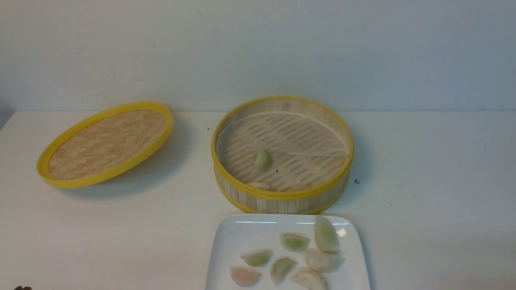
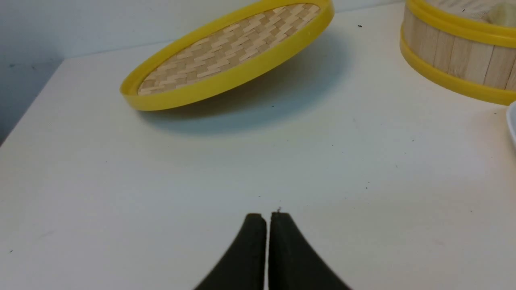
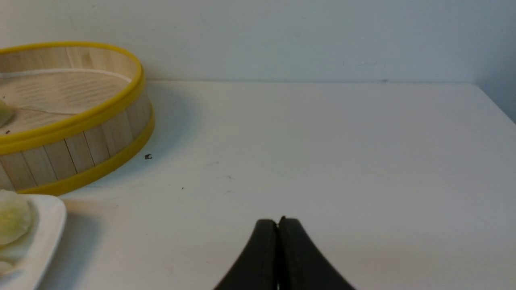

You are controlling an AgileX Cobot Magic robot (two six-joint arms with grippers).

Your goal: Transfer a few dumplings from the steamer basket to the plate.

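At twelve o'clock from the plate [image 1: 219, 249], just beyond its far rim, I have the steamer basket [image 1: 282, 204] with three dumplings visible: a green dumpling [image 1: 262, 160] around eight o'clock from the centre, a whitish dumpling [image 1: 259, 186] by the wall at seven, and a pinkish dumpling [image 1: 302, 187] between five and six. Seven more dumplings lie on the plate, so I judge "a few" satisfied and the step in hand one of rest. To do that well, I'd leave both arms quiet and clear of the plate, where the green piece at one o'clock sits close to the rim and could be nudged.

Were I to fetch one more, I'd choose the green one, which has more room around it, come down from above with the tips spread, and squeeze lightly, since the skin looks soft and slick and the liner could snag.

As for pose, the left pincer [image 2: 268, 217] hangs over bare bench [image 2: 181, 181] with its fingers together save for a thin sliver of light, pinching nothing. The right pincer [image 3: 278, 221] is pressed together too, empty, its tips pointing forward over the bench and well apart from the basket.
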